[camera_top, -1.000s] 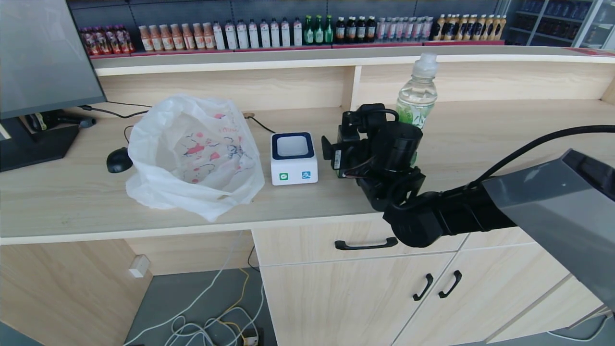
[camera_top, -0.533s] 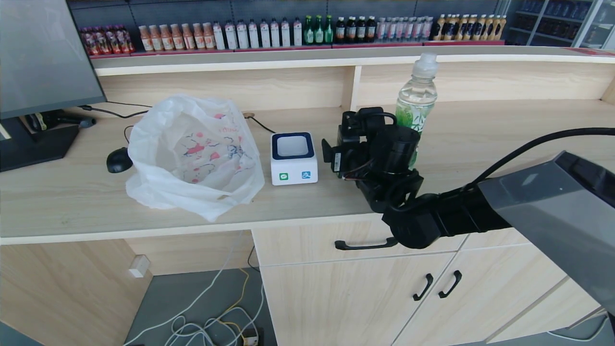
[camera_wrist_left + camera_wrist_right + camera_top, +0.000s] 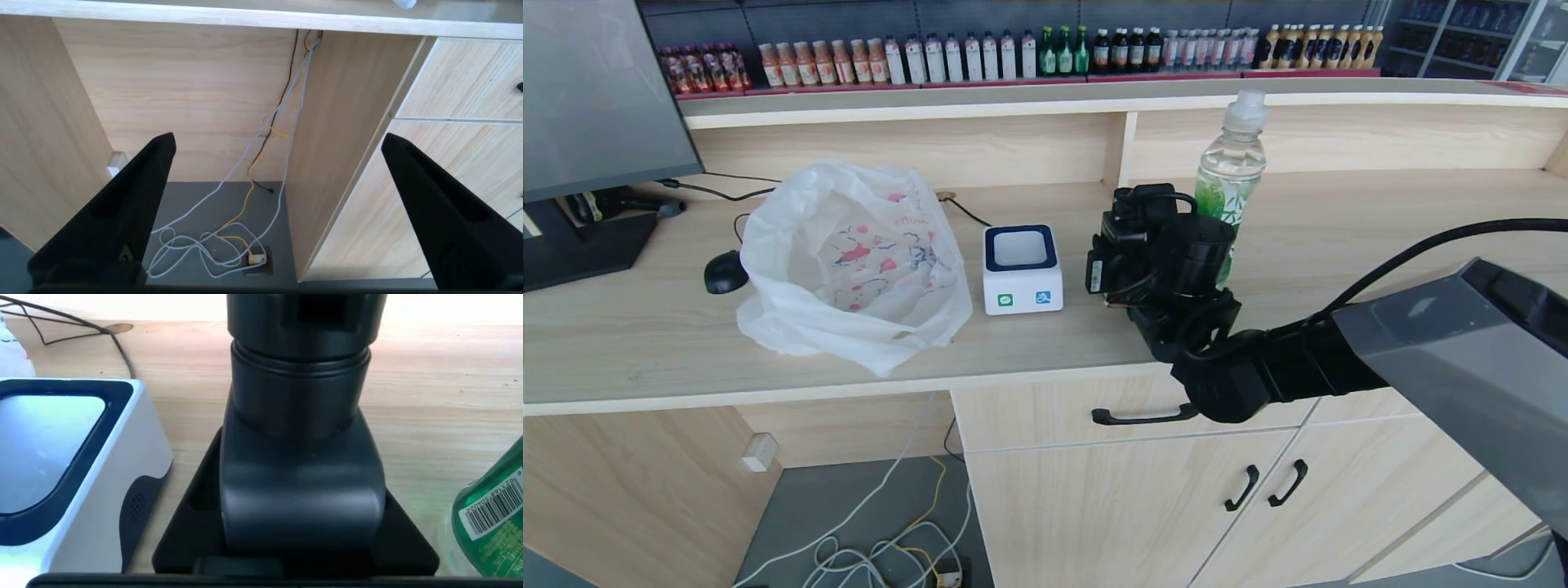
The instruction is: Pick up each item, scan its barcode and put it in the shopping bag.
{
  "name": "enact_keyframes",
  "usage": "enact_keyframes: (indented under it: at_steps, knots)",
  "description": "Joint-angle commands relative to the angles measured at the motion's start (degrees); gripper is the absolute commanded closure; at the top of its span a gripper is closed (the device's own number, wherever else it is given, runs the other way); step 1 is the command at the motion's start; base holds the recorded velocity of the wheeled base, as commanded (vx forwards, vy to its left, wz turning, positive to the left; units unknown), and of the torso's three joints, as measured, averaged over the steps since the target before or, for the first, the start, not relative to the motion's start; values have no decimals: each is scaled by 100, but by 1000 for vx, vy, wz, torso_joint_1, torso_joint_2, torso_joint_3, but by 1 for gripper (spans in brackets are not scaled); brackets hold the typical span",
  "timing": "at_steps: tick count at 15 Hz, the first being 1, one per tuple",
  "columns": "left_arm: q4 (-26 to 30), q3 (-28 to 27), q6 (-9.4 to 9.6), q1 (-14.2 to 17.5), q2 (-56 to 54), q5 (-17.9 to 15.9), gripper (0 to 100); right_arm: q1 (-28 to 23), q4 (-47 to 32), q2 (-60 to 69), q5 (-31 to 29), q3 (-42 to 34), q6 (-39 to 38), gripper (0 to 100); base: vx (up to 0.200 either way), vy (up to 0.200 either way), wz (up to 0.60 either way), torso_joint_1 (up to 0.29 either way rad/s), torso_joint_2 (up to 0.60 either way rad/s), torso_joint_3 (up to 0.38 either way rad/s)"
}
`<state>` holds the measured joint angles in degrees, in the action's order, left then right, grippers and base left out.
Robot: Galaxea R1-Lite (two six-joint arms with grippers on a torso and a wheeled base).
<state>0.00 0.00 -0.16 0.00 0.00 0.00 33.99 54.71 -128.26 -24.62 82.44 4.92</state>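
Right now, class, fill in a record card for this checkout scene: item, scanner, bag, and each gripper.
Bottle: clear, white cap, green label, upright on the counter.
Scanner: white box with a blue-rimmed top, between bag and bottle.
Shopping bag: white plastic, mouth open, on the scanner's left.
Right gripper: low over the counter, beside the bottle; contact unclear.
Left gripper: open, about counter level, above the floor cables.

Wood worktop [image 3: 645, 343]: dark monitor [image 3: 596, 90] on a black stand at far left, black mouse [image 3: 725, 273] near the stand. Rear shelf [image 3: 1029, 88] backed by a row of drink bottles [image 3: 1013, 53]. Below: drawer handle [image 3: 1145, 416] and door handles [image 3: 1266, 483], black; loose cables [image 3: 874, 547] on the floor
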Motion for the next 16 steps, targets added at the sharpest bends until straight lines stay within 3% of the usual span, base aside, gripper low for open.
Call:
enact_keyframes:
  at_steps: [1, 12, 16]
  knots:
    - [0, 0, -2, 0, 0, 0, 0, 3, 4, 38, 2, -18, 0, 100, 0, 0, 0, 0, 0, 0]
    - [0, 0, -2, 0, 0, 0, 0, -59, 13, 55, 98, -229, -97, 100, 0, 0, 0, 0, 0, 0]
    - [0, 0, -2, 0, 0, 0, 0, -33, 40, 591, 283, -422, -194, 100, 0, 0, 0, 0, 0, 0]
